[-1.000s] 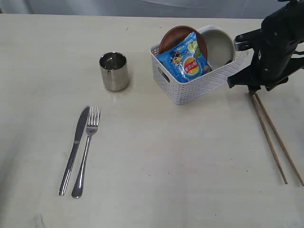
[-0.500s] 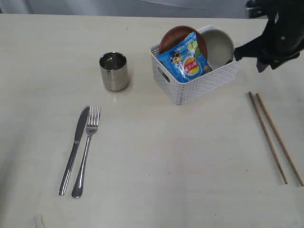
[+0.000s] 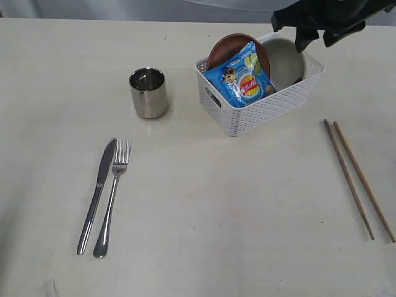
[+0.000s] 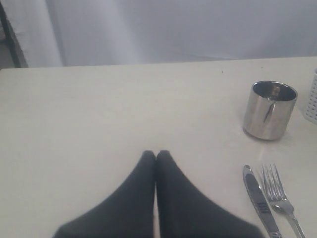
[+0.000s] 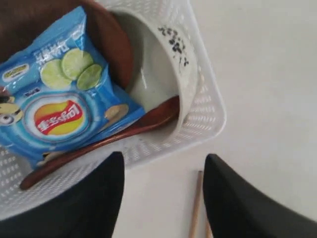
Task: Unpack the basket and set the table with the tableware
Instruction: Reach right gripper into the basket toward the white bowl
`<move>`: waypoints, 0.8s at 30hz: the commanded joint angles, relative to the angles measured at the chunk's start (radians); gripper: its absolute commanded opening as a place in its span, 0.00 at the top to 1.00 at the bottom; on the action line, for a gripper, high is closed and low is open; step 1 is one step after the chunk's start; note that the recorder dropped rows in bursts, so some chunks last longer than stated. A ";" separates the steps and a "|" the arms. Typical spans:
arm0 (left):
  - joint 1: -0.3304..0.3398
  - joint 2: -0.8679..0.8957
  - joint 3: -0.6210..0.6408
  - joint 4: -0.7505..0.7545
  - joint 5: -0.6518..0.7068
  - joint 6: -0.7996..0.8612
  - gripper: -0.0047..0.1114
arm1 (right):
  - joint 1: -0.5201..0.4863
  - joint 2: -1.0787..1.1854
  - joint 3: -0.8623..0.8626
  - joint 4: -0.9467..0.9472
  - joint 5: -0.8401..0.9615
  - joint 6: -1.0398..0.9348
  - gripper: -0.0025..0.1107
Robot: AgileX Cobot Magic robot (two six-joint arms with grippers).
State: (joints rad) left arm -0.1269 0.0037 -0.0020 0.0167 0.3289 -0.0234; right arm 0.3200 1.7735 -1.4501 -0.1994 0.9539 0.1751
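The white basket [image 3: 260, 112] stands at the back of the table [image 3: 204, 204], holding a reddish-brown plate [image 3: 226, 48], an off-white bowl [image 3: 286, 62], a blue chip bag [image 3: 242, 77] and a dark red-brown spoon [image 5: 109, 139]. My right gripper [image 3: 315, 40] hovers open and empty over the basket's far right corner. In its wrist view the right gripper [image 5: 164, 158] frames the basket [image 5: 210, 99] rim and a chopstick [image 5: 195, 208] tip. The chopsticks [image 3: 356, 176] lie on the table at right. Steel cup [image 3: 148, 93], knife [image 3: 97, 195] and fork [image 3: 111, 198] sit at left. My left gripper [image 4: 156, 153] is shut and empty, well above the table, left of the knife [image 4: 260, 203].
The chip bag [image 5: 54, 104] leans on the plate [image 5: 114, 44] and covers part of the spoon. The bowl [image 5: 158, 74] stands on edge against the basket's end wall. A grey wall or curtain runs behind the table's far edge.
My right gripper has lifted away from the chopsticks' far ends and moved back and left, over the basket's far corner. The chopsticks stay flat on the table.
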 commanded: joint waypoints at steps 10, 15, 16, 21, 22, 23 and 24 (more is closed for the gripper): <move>-0.007 -0.004 0.002 -0.003 -0.006 -0.003 0.96 | 0.082 0.161 -0.005 -0.342 -0.066 0.213 0.56; -0.007 -0.004 0.002 -0.003 -0.006 -0.003 0.96 | 0.082 0.211 -0.005 -0.441 -0.077 0.273 0.56; -0.007 -0.004 0.002 -0.003 -0.006 -0.003 0.96 | 0.082 0.215 -0.005 -0.441 -0.086 0.273 0.56; -0.007 -0.004 0.002 -0.003 -0.006 -0.003 0.96 | 0.082 0.234 -0.005 -0.441 -0.135 0.273 0.66; -0.007 -0.004 0.002 -0.003 -0.006 -0.003 0.96 | 0.082 0.234 -0.005 -0.441 -0.143 0.273 0.71; -0.007 -0.004 0.002 -0.003 -0.006 -0.003 0.96 | 0.082 0.234 -0.005 -0.441 -0.149 0.273 0.75; -0.007 -0.004 0.002 -0.003 -0.006 -0.003 0.96 | 0.082 0.234 -0.005 -0.441 -0.153 0.273 0.80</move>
State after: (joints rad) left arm -0.1269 0.0037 -0.0020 0.0167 0.3289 -0.0234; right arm 0.4019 2.0076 -1.4507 -0.6237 0.8238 0.4435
